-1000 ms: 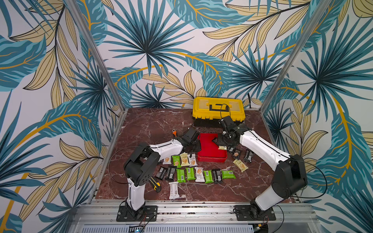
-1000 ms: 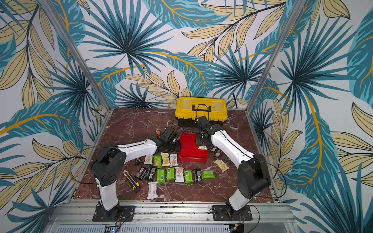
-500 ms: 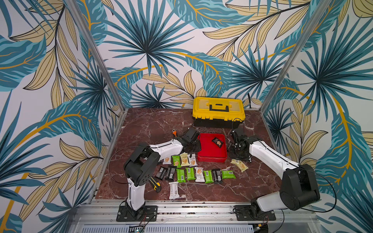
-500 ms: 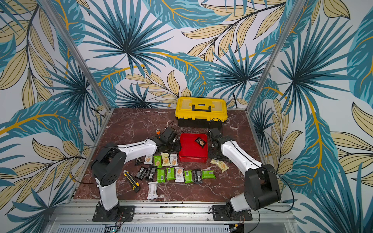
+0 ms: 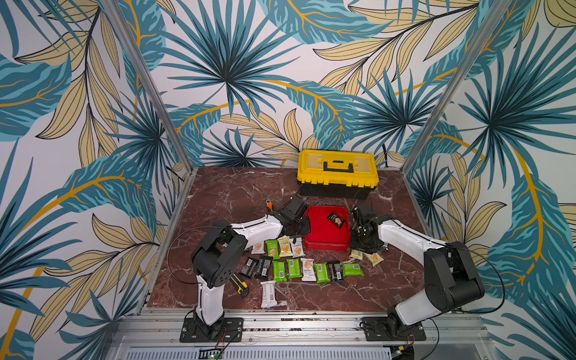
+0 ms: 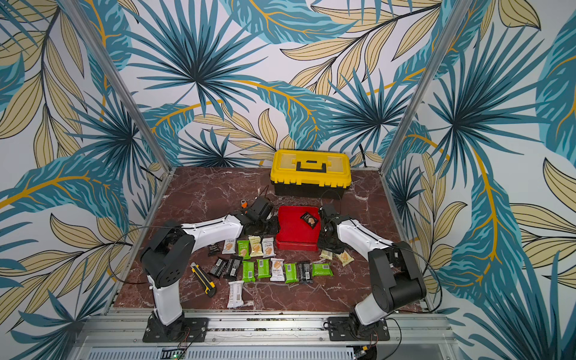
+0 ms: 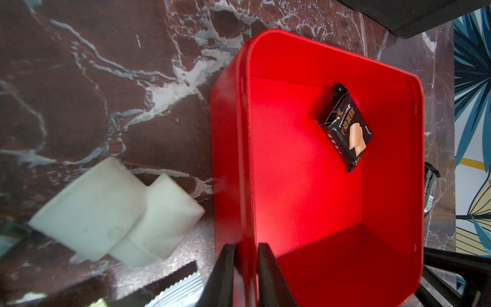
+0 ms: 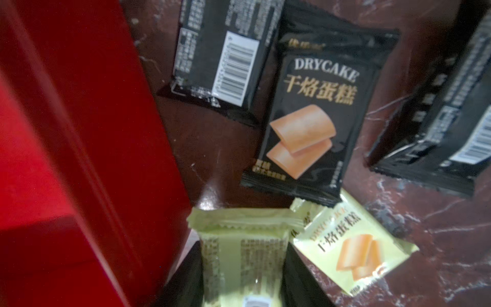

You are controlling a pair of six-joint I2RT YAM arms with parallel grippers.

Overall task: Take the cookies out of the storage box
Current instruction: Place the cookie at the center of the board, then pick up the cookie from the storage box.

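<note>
Our left gripper (image 7: 246,245) clamps the storage box (image 7: 228,133) wall, pipe elbow (image 7: 106,210) beside it; one black cookie (image 7: 345,130) lies inside. Our right gripper (image 8: 242,251) flanks a cream cookie (image 8: 243,265), grip unclear, by a "DRYCAKE" packet (image 8: 313,114).

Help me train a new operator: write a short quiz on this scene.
1. True or false: the shallow square red tray holds no packets.
2. What is the left pincer shut on? A the tray's wall; B a green packet; C a yellow toolbox handle.
3. Fill in: the one wrapped packet inside the tray is ____ in colour.
Key: 1 false; 2 A; 3 black.
</note>
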